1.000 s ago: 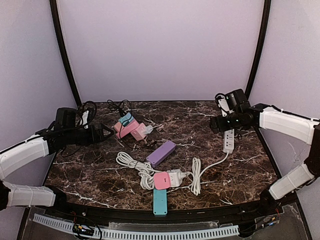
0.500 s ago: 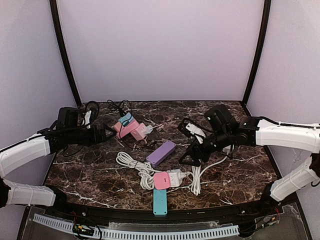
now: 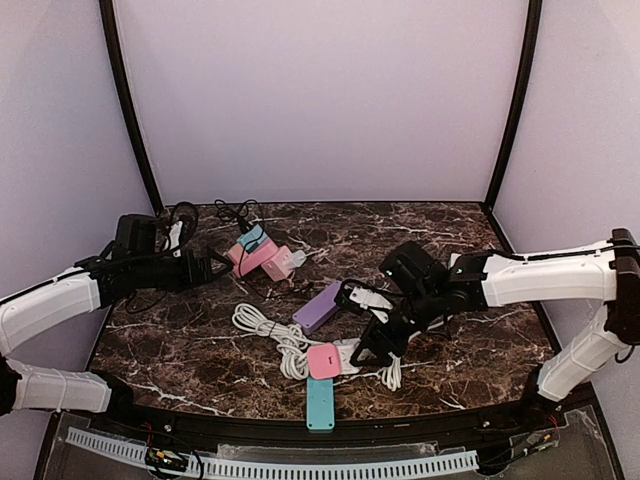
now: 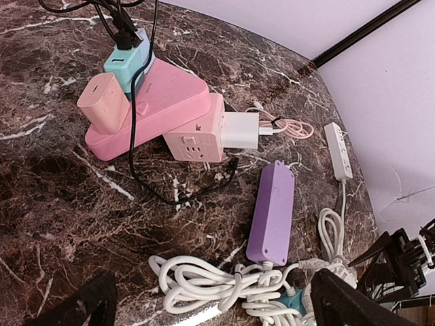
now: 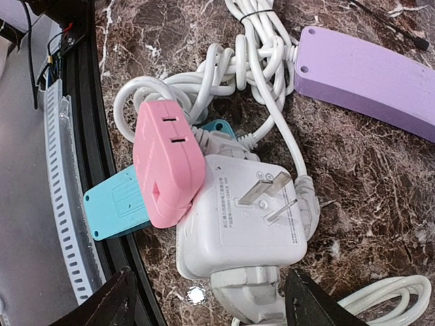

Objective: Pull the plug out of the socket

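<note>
1. Near the middle of the table's [image 3: 190, 350] front edge, the pink plug [image 5: 166, 166] lies tilted, partly over a teal power strip [image 5: 115, 204] and pressed against the side of a white adapter [image 5: 238, 217].
2. The white adapter lies with two metal prongs facing up. A coil of white cable [image 3: 270, 335] lies just beside it, toward the left edge.
3. The right gripper [image 3: 368, 350] hangs low over this cluster. Its fingers are spread wide, one on each side of the white adapter, and hold nothing.
4. Whether either fingertip touches the adapter cannot be told.
5. A purple power strip [image 3: 322, 306] lies just behind the cluster, toward the table's middle.
6. The left gripper [image 3: 215, 268] is near the back left corner, above the surface. Its fingers are fully apart and empty.
7. It faces a pile of pink socket blocks [image 4: 160, 109] in the back left part of the table, which has a white charger [image 4: 239, 130] and black wires plugged in.
</note>
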Controlling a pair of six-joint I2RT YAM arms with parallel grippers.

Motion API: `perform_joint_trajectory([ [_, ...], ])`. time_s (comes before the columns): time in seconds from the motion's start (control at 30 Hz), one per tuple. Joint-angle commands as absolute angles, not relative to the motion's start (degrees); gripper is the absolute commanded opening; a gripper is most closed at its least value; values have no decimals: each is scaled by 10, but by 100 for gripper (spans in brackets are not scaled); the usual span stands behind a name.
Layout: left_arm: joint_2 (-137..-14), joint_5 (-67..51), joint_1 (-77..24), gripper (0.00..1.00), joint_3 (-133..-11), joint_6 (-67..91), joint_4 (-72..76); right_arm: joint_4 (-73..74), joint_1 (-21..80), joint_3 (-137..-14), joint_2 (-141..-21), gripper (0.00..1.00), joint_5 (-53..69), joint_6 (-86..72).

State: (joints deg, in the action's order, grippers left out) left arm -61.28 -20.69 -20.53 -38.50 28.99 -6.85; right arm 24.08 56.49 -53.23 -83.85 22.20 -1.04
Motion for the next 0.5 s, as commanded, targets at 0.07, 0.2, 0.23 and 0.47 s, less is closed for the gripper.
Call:
perform_joint_trajectory([
  [0.07,-609,-214,-210,100,-400,294,-68,238,597,-530,-874,69,176,-3],
  [0.2,-611,-214,-210,100,-401,291,-68,236,613,-531,-892,70,157,-3],
  [0.23,-611,-214,-210,100,-400,291,-68,236,619,-531,-895,72,152,-4],
  [0.47,-614,-216,-211,100,-397,292,-68,227,642,-537,-917,74,112,-9],
])
